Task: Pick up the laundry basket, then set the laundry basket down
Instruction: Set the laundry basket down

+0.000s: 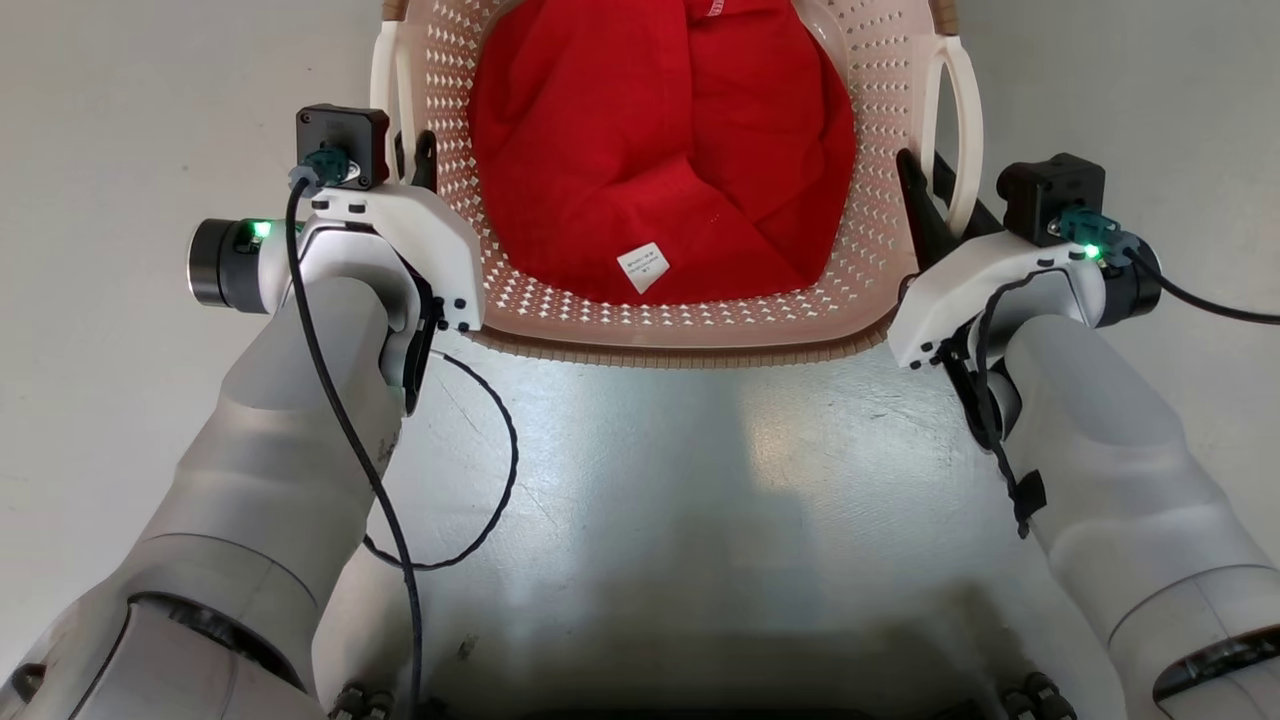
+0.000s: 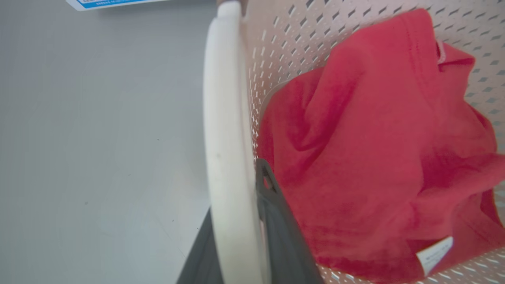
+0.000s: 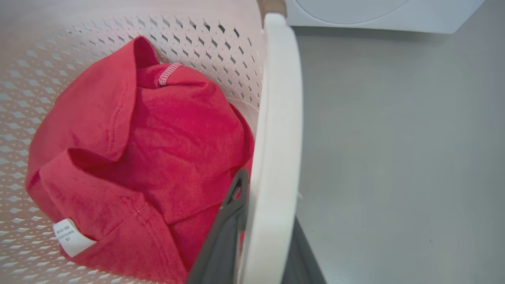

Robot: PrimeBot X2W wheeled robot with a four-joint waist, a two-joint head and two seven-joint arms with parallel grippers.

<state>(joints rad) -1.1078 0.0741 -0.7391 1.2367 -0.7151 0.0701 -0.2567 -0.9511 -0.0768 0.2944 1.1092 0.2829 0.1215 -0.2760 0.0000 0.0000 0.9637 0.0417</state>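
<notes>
The laundry basket [image 1: 680,345], cream with perforated walls and a brown rim, is right in front of me between both arms. A red garment [image 1: 660,150] with a white label fills it. My left gripper [image 1: 415,160] is shut on the basket's left loop handle [image 2: 225,138], one dark finger [image 2: 276,221] inside the basket wall and the other outside. My right gripper [image 1: 925,190] is shut on the right loop handle [image 3: 278,118] in the same way, with one finger [image 3: 225,228] inside. Whether the basket's bottom touches the floor I cannot tell.
Pale grey floor [image 1: 120,420] lies on both sides. A white washing machine [image 3: 375,15] stands beyond the basket's right side. A white thing with a blue-and-white label stands past the left handle. My own base [image 1: 700,690] is below the basket.
</notes>
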